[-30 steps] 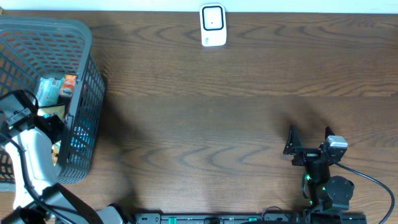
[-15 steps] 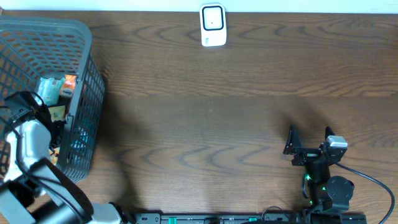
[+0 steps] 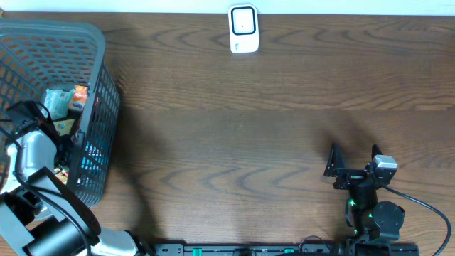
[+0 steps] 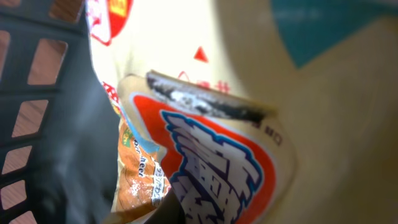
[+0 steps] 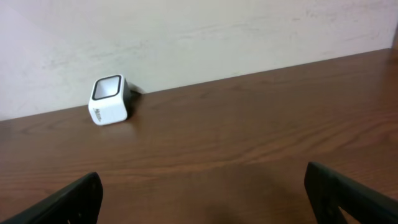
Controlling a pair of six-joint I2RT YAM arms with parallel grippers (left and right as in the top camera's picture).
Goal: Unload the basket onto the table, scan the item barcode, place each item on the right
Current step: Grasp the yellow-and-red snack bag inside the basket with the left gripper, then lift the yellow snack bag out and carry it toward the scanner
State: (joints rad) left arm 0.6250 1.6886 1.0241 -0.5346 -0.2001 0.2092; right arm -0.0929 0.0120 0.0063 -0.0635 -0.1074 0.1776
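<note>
Two arms, left gripper closed inside basket among snack packets, right gripper spread wide above table.

Wood, plastic and shiny film.
The dark brown wood-grain counter is smooth with a low sheen. The grey plastic mesh basket looks matt. The small white plastic scanner is smooth and faintly glossy. The orange-and-white printed film packet is glossy and crinkled along its sealed edge.
</note>
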